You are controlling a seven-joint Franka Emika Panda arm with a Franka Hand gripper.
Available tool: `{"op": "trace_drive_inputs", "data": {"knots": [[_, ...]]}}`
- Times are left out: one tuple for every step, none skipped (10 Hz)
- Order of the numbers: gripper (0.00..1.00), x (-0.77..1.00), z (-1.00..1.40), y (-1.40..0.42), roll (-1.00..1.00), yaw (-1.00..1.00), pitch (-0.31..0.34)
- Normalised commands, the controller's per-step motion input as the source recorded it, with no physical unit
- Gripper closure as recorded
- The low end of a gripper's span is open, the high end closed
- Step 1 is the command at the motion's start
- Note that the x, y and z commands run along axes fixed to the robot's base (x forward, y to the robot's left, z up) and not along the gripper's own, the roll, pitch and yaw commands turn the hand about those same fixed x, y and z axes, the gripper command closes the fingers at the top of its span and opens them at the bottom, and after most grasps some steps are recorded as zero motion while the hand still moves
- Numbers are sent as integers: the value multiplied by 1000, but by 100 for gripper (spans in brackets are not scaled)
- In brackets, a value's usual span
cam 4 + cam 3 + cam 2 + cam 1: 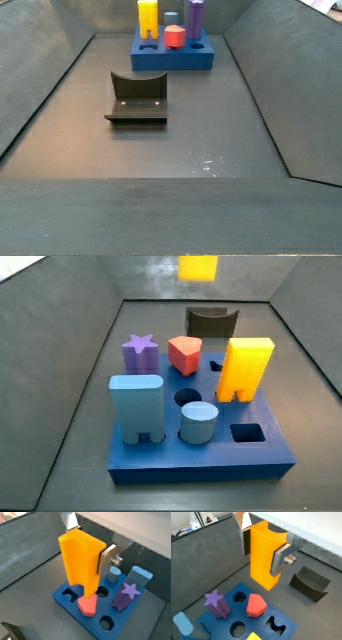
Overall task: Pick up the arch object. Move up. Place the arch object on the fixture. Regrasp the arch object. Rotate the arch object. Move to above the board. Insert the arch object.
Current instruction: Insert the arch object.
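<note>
Arch object (81, 564) between gripper (90, 539) jaws (wrist-only)

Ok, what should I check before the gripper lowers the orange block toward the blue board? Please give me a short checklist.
1. Gripper shut on the orange block, above the board: ok.
2. Block hangs upright in both wrist views: ok.
3. Block is off the fixture: ok.
4. Board has free holes: ok.
5. Block lined up over its matching hole: cannot tell.
6. Clearance to the red piece beside the block's lower end: cannot tell.
</note>
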Motion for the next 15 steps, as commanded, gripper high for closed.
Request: {"op": "trace_drive_inputs", "data": {"knots": [[100,1000,-317,0,31,0,-9],[100,1000,-537,-29,0,0,-10],[100,1000,-574,-26,0,0,-11],[100,1000,-574,-29,0,0,-11],[100,1000,-571,-29,0,0,-13],[100,1000,-571,-29,0,0,-11],[100,1000,-571,-29,0,0,-11],[100,1000,-474,-3,0,0,-14],[100,1000,-246,0,80,0,-19],[100,1000,-31,0,311,0,0],[100,1000,-46,0,346,0,0],[100,1000,-223,-71,353,0,34],[100,874,-603,-183,176,131,56],[100,503,-714,-143,100,417,0],[100,349,-666,-291,261,474,0]]}}
